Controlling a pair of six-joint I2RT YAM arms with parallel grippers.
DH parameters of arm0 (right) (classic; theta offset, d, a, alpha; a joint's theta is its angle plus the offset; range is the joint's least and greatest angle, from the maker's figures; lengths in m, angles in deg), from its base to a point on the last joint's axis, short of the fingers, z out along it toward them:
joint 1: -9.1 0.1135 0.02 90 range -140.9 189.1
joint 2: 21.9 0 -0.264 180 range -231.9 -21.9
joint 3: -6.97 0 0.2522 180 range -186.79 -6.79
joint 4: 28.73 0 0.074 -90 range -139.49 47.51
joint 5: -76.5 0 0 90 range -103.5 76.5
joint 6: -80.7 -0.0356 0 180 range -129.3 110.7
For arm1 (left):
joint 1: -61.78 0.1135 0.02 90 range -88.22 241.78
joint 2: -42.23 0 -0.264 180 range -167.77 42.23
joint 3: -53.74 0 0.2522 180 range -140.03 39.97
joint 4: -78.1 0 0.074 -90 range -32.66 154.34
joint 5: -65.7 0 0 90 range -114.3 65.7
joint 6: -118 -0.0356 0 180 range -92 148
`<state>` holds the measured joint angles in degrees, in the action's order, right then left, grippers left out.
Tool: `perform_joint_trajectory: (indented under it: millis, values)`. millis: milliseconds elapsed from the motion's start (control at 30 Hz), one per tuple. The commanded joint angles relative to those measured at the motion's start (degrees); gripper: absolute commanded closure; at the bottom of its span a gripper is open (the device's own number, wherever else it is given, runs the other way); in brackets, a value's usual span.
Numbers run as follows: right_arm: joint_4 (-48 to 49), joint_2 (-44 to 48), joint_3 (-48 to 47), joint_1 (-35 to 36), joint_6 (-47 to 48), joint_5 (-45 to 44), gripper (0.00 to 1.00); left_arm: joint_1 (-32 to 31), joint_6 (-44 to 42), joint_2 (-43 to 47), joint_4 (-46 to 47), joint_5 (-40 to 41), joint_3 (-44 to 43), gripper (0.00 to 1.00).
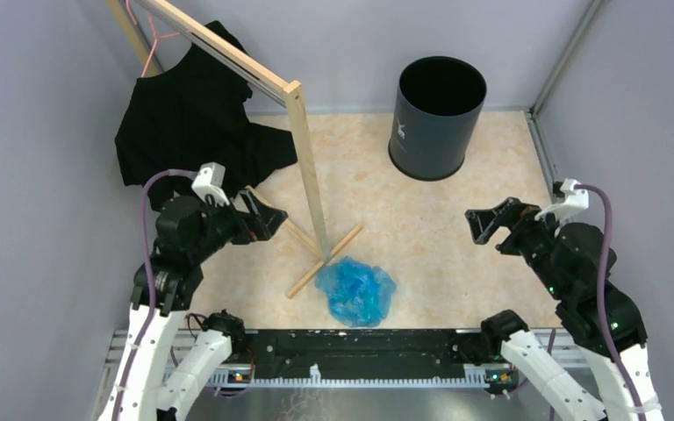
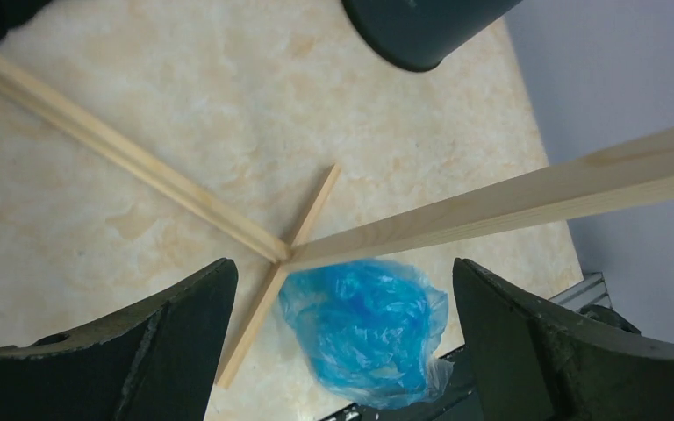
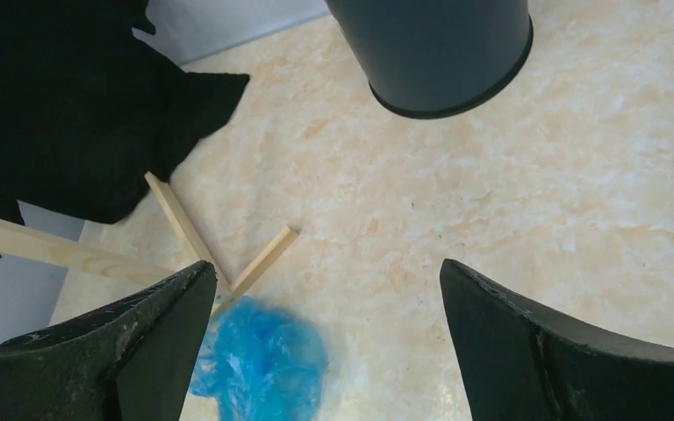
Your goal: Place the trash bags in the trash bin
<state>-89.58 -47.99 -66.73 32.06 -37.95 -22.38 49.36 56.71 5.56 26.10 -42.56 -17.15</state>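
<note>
Nothing's grabbed yet. Both hands hang over the tabletop [image 1: 439, 237] with their jaws spread wide and empty: the left hand [image 1: 272, 221] at middle left of the overhead view, the right hand [image 1: 476, 226] at middle right. The bag [image 1: 356, 291] is a crumpled blue wad low in the centre of the frame, right at the near edge. It's either touching the foot of the wooden rack [image 1: 309, 167] or just beside it, I can't tell which. The bin [image 1: 436, 118] stands upright with its mouth open at upper right, well apart from the bag.

So the step in hand looks like the reach and pick. I'd use the right hand, since its side of the bag is bare tabletop, while the left has the rack's post and crossed feet in its way. Come down on the highest part of the wad, on the side away from the rack. Pinch plenty of film, because thin glossy plastic probably slips out of a shallow grip. Lift straight up before swinging over, so no trailing bit snags the foot, then let go over the middle of the bin mouth. The black shirt [image 1: 189, 123] hanging at upper left is out of the way, so leave it alone.
</note>
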Motion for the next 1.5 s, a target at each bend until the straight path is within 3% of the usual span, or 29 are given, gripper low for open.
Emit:
perform_joint_trajectory:
  millis: [0,133,333,433,667,800,933,1100,1200,1333,1467]
  values:
    - [2.72,-3.14,2.60,-0.28,-0.42,1.11,0.01,0.03,4.00,1.61,-2.40,3.05,4.14,0.01]
    - [6.09,-3.59,7.63,-0.27,1.44,11.99,0.01,0.03,8.52,6.59,1.41,5.16,11.32,0.01]
    - [18.10,-4.59,20.09,-0.22,-3.86,36.28,0.01,0.03,12.44,9.31,13.05,-10.23,22.01,0.01]
    - [24.89,-5.73,26.01,0.27,-7.97,41.85,0.01,0.03,15.90,6.79,18.98,-17.71,26.22,0.01]
    - [30.94,-9.21,30.31,11.38,-10.07,31.35,0.01,-1.69,12.37,-0.19,20.78,-23.09,29.70,0.01]
    - [38.83,-16.45,33.62,20.95,-12.53,25.13,0.01,-10.65,14.60,-1.72,22.56,-16.13,32.08,0.01]
    - [44.21,-24.50,33.82,31.22,-13.30,16.95,0.01,-21.10,23.56,-0.04,28.67,-7.20,39.18,0.02]
    - [46.57,-32.25,34.22,37.02,-15.13,10.06,0.01,-26.26,28.83,-2.64,37.72,-4.34,45.74,0.03]
    - [49.07,-34.48,35.78,37.05,-16.26,9.37,0.08,-26.73,26.77,-7.28,39.82,-3.88,43.82,0.10]
    - [48.39,-34.73,36.63,37.09,-16.48,6.47,0.24,-26.77,24.04,-11.94,39.70,-3.81,40.84,0.30]
    - [43.62,-31.25,36.43,37.05,-15.98,2.35,0.44,-26.77,22.93,-11.09,37.05,-1.47,39.28,0.67]
